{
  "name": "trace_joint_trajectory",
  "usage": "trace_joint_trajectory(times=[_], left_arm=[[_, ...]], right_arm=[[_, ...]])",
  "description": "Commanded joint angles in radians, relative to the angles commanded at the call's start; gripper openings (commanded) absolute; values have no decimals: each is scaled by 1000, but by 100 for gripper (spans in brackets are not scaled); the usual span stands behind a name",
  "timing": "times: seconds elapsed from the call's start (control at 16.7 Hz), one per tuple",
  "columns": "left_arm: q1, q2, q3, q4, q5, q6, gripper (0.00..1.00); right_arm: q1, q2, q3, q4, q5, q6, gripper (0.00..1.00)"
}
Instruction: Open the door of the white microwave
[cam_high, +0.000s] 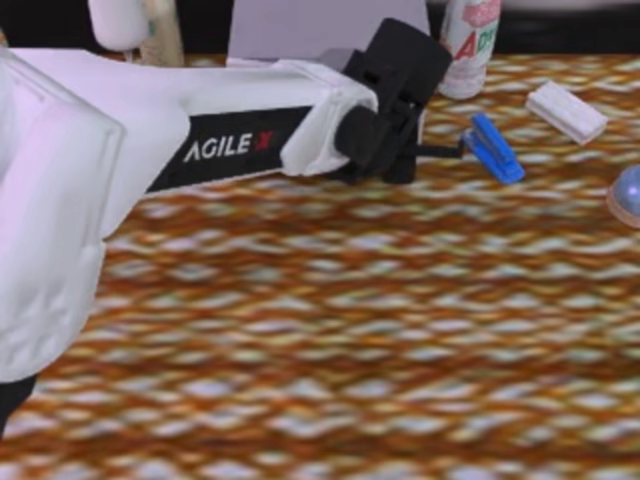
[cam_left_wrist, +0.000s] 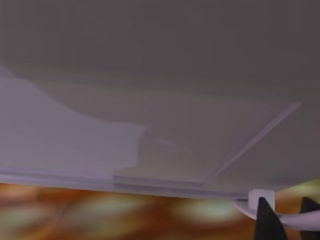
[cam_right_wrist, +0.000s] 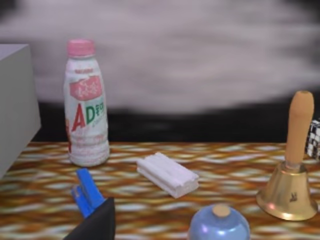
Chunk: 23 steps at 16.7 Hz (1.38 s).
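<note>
Woven orange-brown tabletop (cam_high: 330, 330). White microwave (cam_high: 320, 30) at 12 o'clock on the far edge; left gripper (cam_high: 400, 110) at its front by the door (cam_left_wrist: 200, 145), finger spread cannot be told. Bottle (cam_high: 470, 40), white block (cam_high: 566, 112) and blue stapler (cam_high: 497, 147) at 2 o'clock; near half open.

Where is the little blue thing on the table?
In the top view, the blue stapler lies toward the table's right, at the back, between the left gripper and the white block, just below the pink-capped bottle.

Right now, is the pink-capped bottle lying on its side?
No. In the right wrist view the pink-capped bottle stands upright on the table, beside the white block.
</note>
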Motion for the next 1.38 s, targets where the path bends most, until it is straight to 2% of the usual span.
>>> trace_joint_trajectory(times=[1.38], left_arm=[[5, -29, -50, 32, 25, 35, 0]], right_arm=[[0, 0, 0, 0, 0, 0, 100]])
